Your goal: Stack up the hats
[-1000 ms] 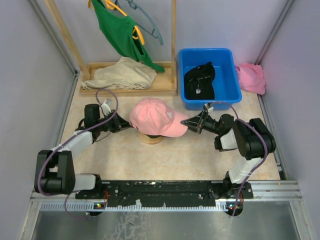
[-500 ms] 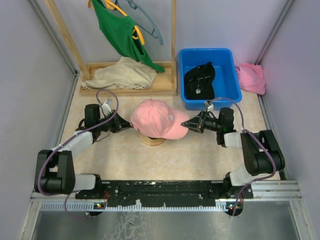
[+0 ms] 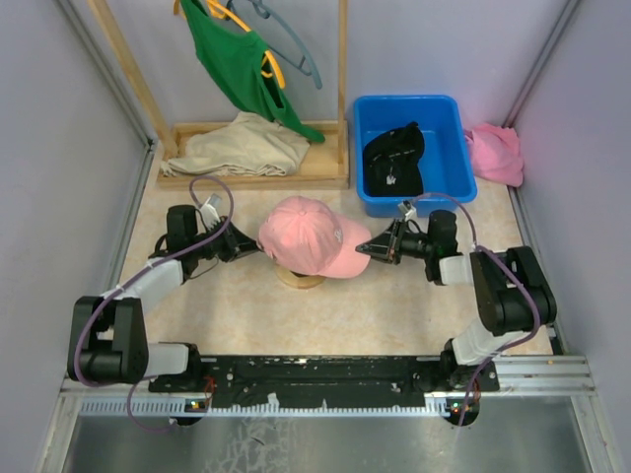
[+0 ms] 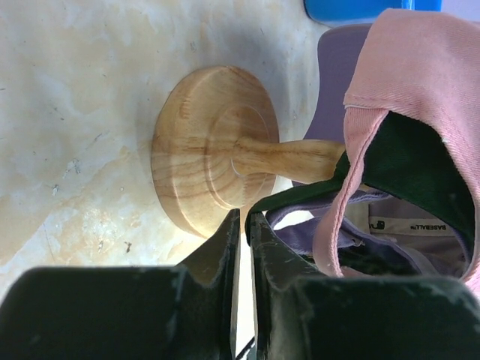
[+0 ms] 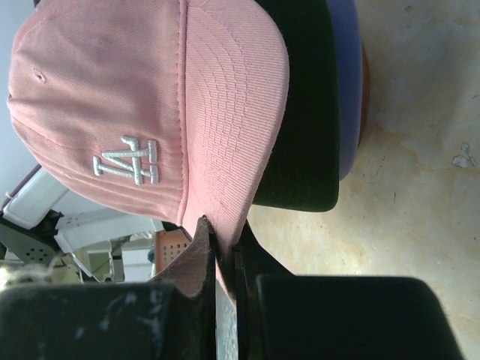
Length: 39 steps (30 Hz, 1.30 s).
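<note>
The pink hat point(image 3: 301, 235) sits over a dark hat point(image 5: 296, 105) on the wooden stand point(image 4: 199, 161). The right gripper point(image 3: 367, 245) pinches its brim tip, and the left gripper point(image 3: 248, 250) has its fingers nearly together at the rear (holding fabric? can't tell). Best to ease both ends down evenly so the crown seats square.

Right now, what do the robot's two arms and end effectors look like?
Both the left arm and right arm have chunky black joints with pale grey links, each trailed by a looping purple-grey cable. The left end effector and right end effector each have two flat, dark, scuffed fingers.
</note>
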### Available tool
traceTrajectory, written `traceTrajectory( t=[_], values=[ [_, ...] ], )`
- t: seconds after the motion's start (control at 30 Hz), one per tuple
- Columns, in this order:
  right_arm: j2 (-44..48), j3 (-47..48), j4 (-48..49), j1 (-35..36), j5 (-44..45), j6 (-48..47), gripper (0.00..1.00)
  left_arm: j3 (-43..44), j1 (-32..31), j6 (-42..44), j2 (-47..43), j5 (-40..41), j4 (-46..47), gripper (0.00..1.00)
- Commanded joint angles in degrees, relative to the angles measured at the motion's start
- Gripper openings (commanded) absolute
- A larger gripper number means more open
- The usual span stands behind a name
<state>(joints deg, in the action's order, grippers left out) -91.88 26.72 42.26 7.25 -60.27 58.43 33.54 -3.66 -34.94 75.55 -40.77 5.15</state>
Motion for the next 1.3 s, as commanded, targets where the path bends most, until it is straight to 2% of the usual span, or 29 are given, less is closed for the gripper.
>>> traceTrajectory(
  t=[0.0, 0.1, 0.2, 0.43, 0.53, 0.6, 0.83, 1.0, 1.27],
  values=[
    [1.8, -0.2, -19.2, -1.4, 9.2, -12.4, 0.00, -0.1, 0.2, 0.5, -1.4, 3.1, -5.6, 0.13],
    [4.2, 2.2, -24.0, -1.4, 9.4, -13.9, 0.00, 1.6, 0.2, 0.1, -3.3, 3.7, -7.7, 0.13],
    [5.4, 3.7, -26.7, -1.4, 9.5, -14.7, 0.00, 2.5, 0.3, -0.6, -6.1, 4.1, -8.6, 0.18],
    [5.2, 4.5, -28.2, -1.4, 9.6, -15.2, 0.00, 3.7, 0.3, -1.1, -11.3, 5.6, -11.3, 0.34],
    [5.5, 4.5, -28.4, -1.4, 9.6, -15.0, 0.00, 4.0, 0.3, -1.6, -12.3, 5.0, -10.8, 0.44],
    [5.9, 4.4, -28.6, -1.4, 9.8, -15.0, 0.00, 4.4, 0.3, -2.1, -12.5, 4.0, -10.3, 0.46],
    [6.2, 4.3, -29.3, -1.4, 9.9, -15.2, 0.00, 4.5, 0.2, -4.4, -12.2, 0.1, -6.4, 0.55],
    [6.5, 4.1, -29.6, -1.4, 10.0, -15.3, 0.00, 3.7, 0.3, -6.3, -8.8, -2.5, -2.2, 0.57],
    [6.3, 3.9, -29.4, -1.4, 9.8, -15.2, 0.00, 3.6, -2.4, -7.1, -4.4, -2.2, 2.7, 0.64]
  ],
)
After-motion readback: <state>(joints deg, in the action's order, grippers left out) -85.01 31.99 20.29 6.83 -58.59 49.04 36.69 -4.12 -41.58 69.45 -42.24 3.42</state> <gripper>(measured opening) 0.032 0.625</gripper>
